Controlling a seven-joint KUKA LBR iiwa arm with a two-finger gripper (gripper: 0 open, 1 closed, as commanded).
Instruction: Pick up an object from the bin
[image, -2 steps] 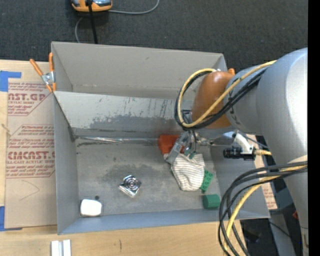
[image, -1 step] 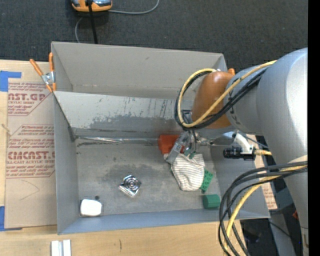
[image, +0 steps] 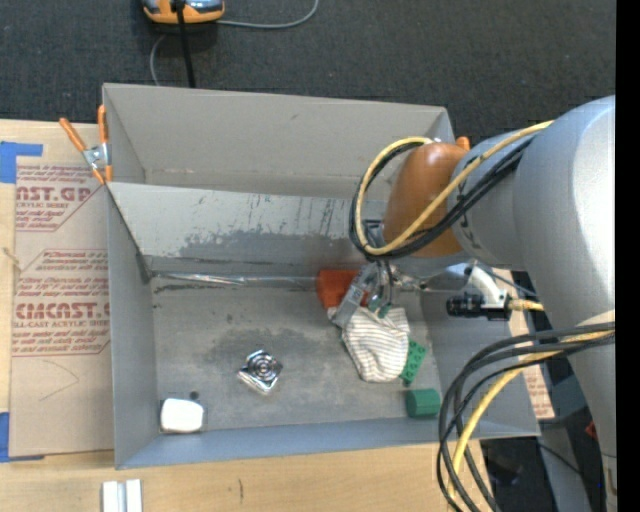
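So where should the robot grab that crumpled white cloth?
Probably by the bunched middle of the white cloth, coming straight down from above. It lies soft and crumpled, so a raised fold is easy to pinch, and the green blocks crowd one side.

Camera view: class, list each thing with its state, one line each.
Pincer, down at the cloth's upper end.
Cloth, crumpled, beneath the pincer.
Orange piece, partly hidden behind the pincer.
Green block, loose, front right corner.
Metal piece, loose, alone mid-bin.
White block, loose, front left corner.
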